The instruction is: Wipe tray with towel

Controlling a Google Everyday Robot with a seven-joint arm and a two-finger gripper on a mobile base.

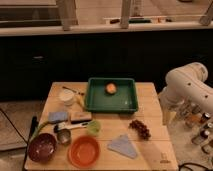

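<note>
Pincer (196,123): raised at the far right, off the right edge of the light wooden surface (156,152), in front of dark clutter. I cannot tell whether it is wide, narrow or holding anything. It touches nothing on the surface.

Arm: the white, rounded-segment arm (187,85) stands beside the surface's right side. Its bulky upper joint is level with the tray, and one link drops down close to the surface's edge.

Task items: the blue-grey cloth towel (122,145) lies flat in a roughly triangular fold on the near right part of the surface, well apart from the pincer. The green rectangular plastic tray (95,103) sits at the far centre, with a round orange fruit (111,88) inside it towards the back.

Other items: a bunch of dark red grapes (140,128) lies between tray and towel. An orange round bowl (84,152) is at the near edge, left of the towel. A dark maroon bowl (42,148) is at the near left corner. A blue sponge (58,117) and a white round cup (66,96) are on the left.
</note>
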